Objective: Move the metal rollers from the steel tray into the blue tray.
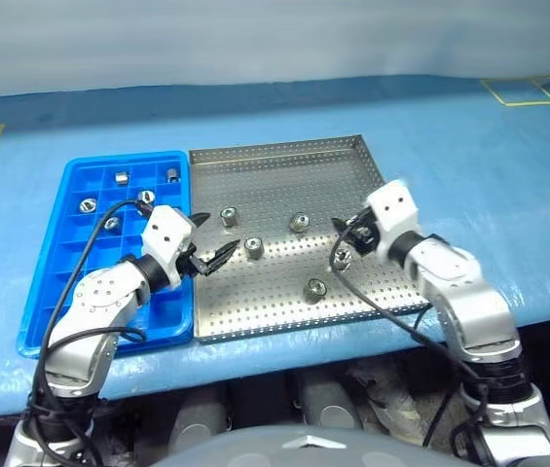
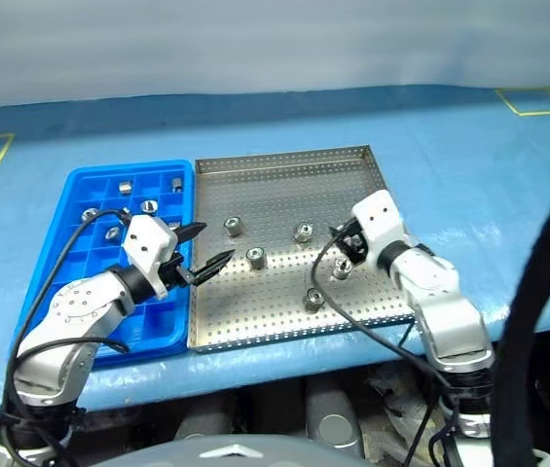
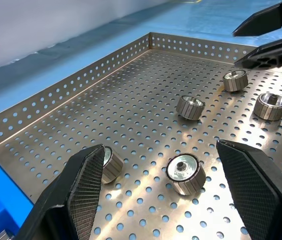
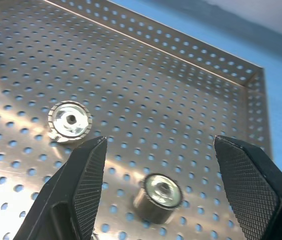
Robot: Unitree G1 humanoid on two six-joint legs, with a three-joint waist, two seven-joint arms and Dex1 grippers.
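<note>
At the centre of the left eye view, the large square perforated steel tray [image 1: 284, 185] is seen to hold six small silver-grey ribbed metal rollers [image 1: 254, 247]; others lie in the blue compartmented plastic tray [image 1: 55, 282] at left. The rollers are judged dense, rigid, prone to rolling; a grip across the ribbed flanks is advised. Left gripper [image 1: 212, 243] and right gripper [image 1: 340, 240] are both spread wide, empty.
</note>
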